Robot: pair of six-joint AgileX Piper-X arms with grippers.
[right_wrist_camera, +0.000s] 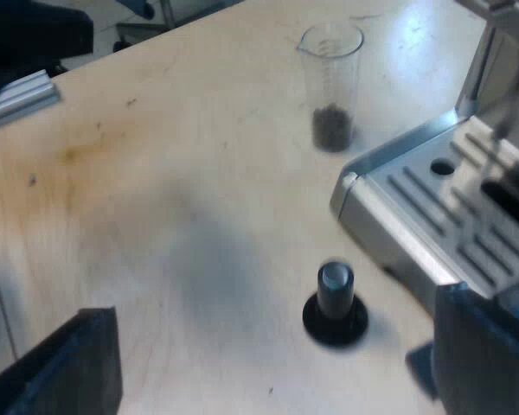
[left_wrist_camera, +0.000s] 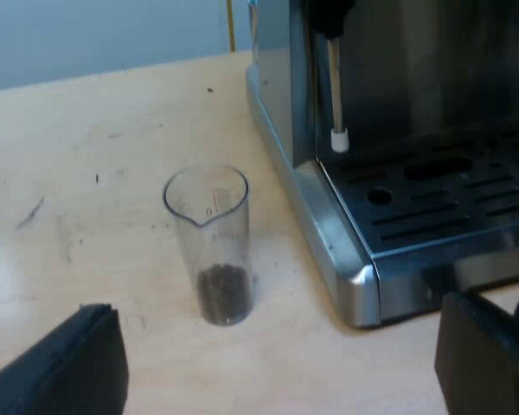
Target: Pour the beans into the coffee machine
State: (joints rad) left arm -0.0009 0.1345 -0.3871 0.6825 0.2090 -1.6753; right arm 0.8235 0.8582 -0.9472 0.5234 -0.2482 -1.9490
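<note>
The clear, spouted measuring glass [left_wrist_camera: 209,246] stands upright on the pale wooden table [left_wrist_camera: 86,173], just beside the corner of the brushed-steel espresso machine [left_wrist_camera: 329,233], with a small heap of dark coffee beans [left_wrist_camera: 223,292] in its bottom. My left pincer [left_wrist_camera: 277,372] hovers low before the glass, its black fingers [left_wrist_camera: 69,367] wide apart and holding nothing. My right pincer [right_wrist_camera: 272,367] is likewise spread and empty, above a black-knobbed tamper [right_wrist_camera: 335,303] standing near the machine's slotted drip tray [right_wrist_camera: 450,190]. The step in hand looks like the reach for the glass, with nothing poured yet. Next, I judge, the left pincer must slide forward around the glass, clamp gently at mid-height and lift it level toward the machine's top.
</note>
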